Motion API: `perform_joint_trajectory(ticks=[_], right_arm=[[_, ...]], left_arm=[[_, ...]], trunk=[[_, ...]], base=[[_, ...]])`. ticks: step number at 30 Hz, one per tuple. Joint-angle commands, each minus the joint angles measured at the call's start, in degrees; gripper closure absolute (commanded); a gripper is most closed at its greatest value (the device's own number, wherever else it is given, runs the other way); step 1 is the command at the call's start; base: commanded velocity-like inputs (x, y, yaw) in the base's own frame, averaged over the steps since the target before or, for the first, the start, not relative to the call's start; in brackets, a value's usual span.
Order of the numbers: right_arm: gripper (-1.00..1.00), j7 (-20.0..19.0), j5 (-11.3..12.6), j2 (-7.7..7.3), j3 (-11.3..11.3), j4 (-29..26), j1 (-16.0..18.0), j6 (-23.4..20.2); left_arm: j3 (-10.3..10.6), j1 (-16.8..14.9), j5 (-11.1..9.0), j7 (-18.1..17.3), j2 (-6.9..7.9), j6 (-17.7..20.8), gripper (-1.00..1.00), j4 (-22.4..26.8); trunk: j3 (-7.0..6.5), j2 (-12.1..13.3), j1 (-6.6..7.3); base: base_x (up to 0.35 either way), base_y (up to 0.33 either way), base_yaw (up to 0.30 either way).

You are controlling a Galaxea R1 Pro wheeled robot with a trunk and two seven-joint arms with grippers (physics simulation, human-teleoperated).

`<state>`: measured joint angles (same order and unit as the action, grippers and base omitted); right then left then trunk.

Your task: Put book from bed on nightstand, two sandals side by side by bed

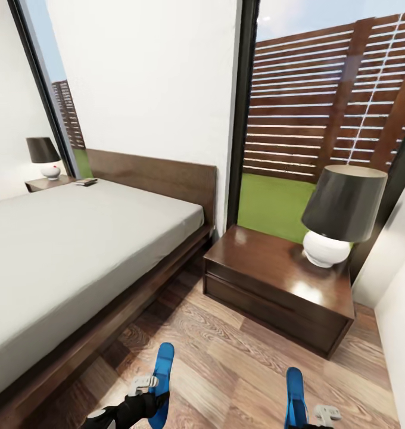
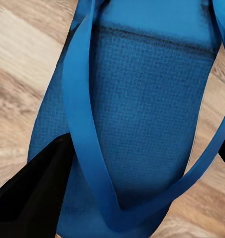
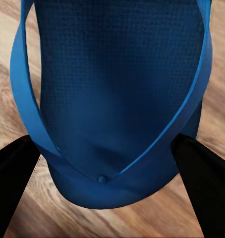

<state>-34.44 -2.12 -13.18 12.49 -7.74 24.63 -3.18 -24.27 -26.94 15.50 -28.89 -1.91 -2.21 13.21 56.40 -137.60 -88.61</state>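
Note:
Two bright blue sandals are held low over the wood floor in the head view. My left gripper [image 1: 144,384] is shut on the left sandal [image 1: 162,374], beside the bed's [image 1: 77,250] near side. My right gripper [image 1: 319,412] is shut on the right sandal [image 1: 294,393]. In the left wrist view the sandal [image 2: 147,99] lies between the black fingers [image 2: 33,198]. The right wrist view has the other sandal [image 3: 117,89] between its fingers [image 3: 204,188]. The book [image 1: 86,182] lies at the mattress's far corner by the headboard. The near nightstand [image 1: 268,274] stands ahead to the right.
A lamp [image 1: 336,214] with a dark shade takes up the near nightstand's right half. A second nightstand [image 1: 44,184] with a lamp [image 1: 44,158] stands beyond the bed. The tall window [image 1: 321,119] is ahead, a white wall [image 1: 399,310] at the right.

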Motion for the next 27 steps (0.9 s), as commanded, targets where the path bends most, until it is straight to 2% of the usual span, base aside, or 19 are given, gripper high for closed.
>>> perform_joint_trajectory(ticks=[1, 27], right_arm=[[1.00, -0.28, -0.17, 0.00, 0.52, -0.09, -0.01, -0.33], [1.00, -0.37, -0.08, 0.00, 0.52, -0.11, 0.03, -0.33]], left_arm=[[-0.43, -0.04, 0.59, -0.12, -0.06, -0.25, 1.00, 0.01], [-0.43, -0.04, 0.60, -0.12, -0.11, -0.25, 1.00, 0.02]], trunk=[[0.05, -0.02, 0.01], [0.05, -0.02, 0.01]], base=[[0.000, 0.000, 0.294], [0.012, -0.022, 0.294]])
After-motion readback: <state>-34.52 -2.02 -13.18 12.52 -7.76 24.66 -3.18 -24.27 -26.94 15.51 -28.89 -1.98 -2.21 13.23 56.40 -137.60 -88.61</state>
